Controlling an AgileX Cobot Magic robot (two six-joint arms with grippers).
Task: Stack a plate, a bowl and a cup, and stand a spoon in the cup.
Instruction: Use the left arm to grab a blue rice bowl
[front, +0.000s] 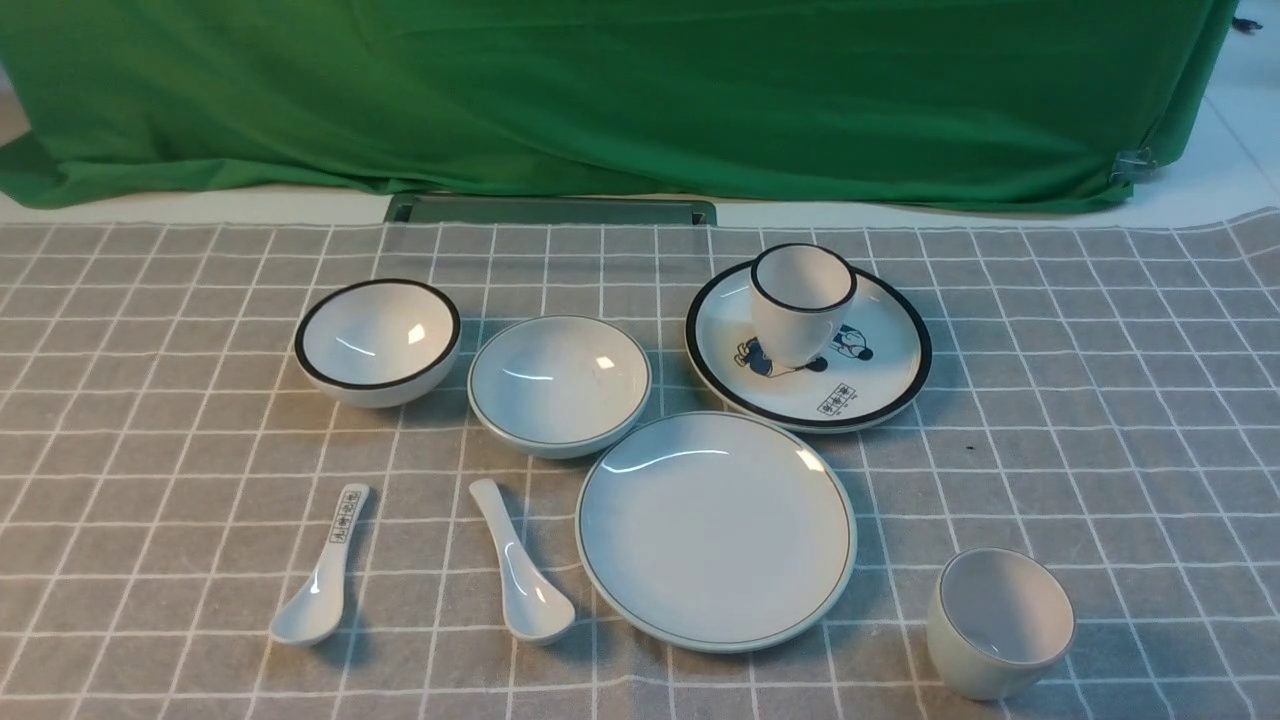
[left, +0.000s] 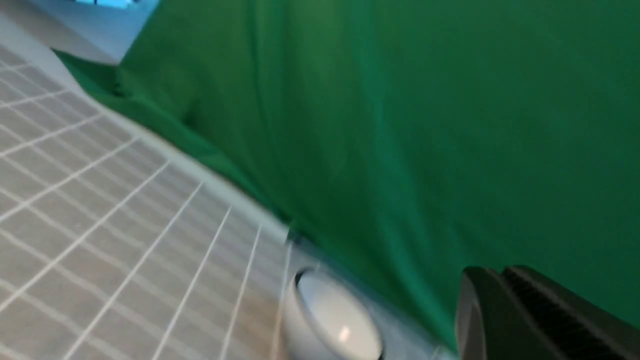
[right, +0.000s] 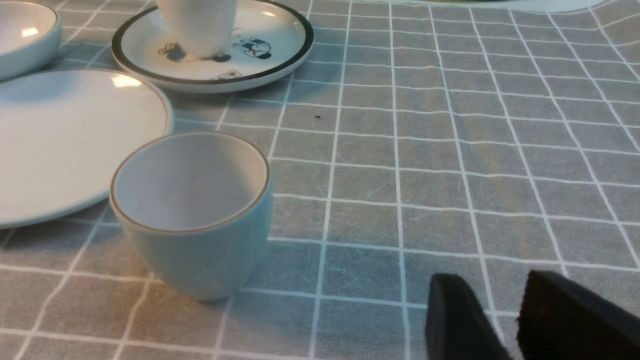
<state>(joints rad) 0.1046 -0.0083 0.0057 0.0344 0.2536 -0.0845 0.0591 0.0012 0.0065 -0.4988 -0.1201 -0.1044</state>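
The pale grey-green plate (front: 715, 530) lies at the front middle of the cloth. The matching bowl (front: 560, 385) sits just behind it to the left. The plain white spoon (front: 520, 570) lies left of the plate. Upright and empty at the front right stands the handleless cup (front: 1000, 620). Neither arm shows in the front view. In the right wrist view my right gripper (right: 495, 287) is open over bare cloth, with nothing between its fingers. The cup (right: 192, 215), plate (right: 65, 140) and bowl (right: 20, 35) lie beyond it. My left gripper (left: 492, 275) is shut on nothing, raised and facing the green curtain.
A black-rimmed white bowl (front: 378, 340) sits at the back left and shows blurred in the left wrist view (left: 330, 320). A cartoon plate (front: 880, 390) at the back right carries a black-rimmed cup (front: 800, 300). A spoon with printed characters (front: 322, 570) lies at the front left. A green curtain (front: 620, 90) closes the back.
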